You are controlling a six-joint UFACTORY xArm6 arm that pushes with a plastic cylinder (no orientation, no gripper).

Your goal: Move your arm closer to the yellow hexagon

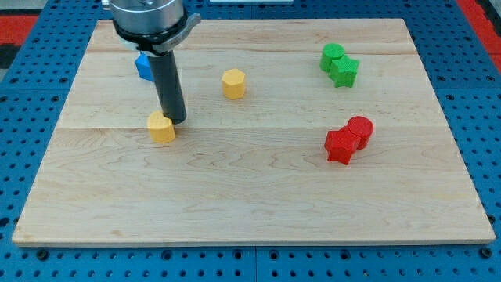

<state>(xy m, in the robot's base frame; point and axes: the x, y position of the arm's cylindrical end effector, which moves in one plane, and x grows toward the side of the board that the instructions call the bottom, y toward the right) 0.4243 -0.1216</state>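
The yellow hexagon (233, 83) sits on the wooden board (250, 196), upper middle. My tip (177, 121) rests on the board below and to the left of the hexagon, well apart from it. A second yellow block (162, 127) of unclear shape lies right at the tip's left side, touching it or nearly so.
A blue block (142, 66) lies at the view's upper left, partly hidden behind the rod. A green round block (332, 56) and a green star (344, 72) touch at the upper right. A red round block (360, 128) and another red block (340, 146) touch at the right.
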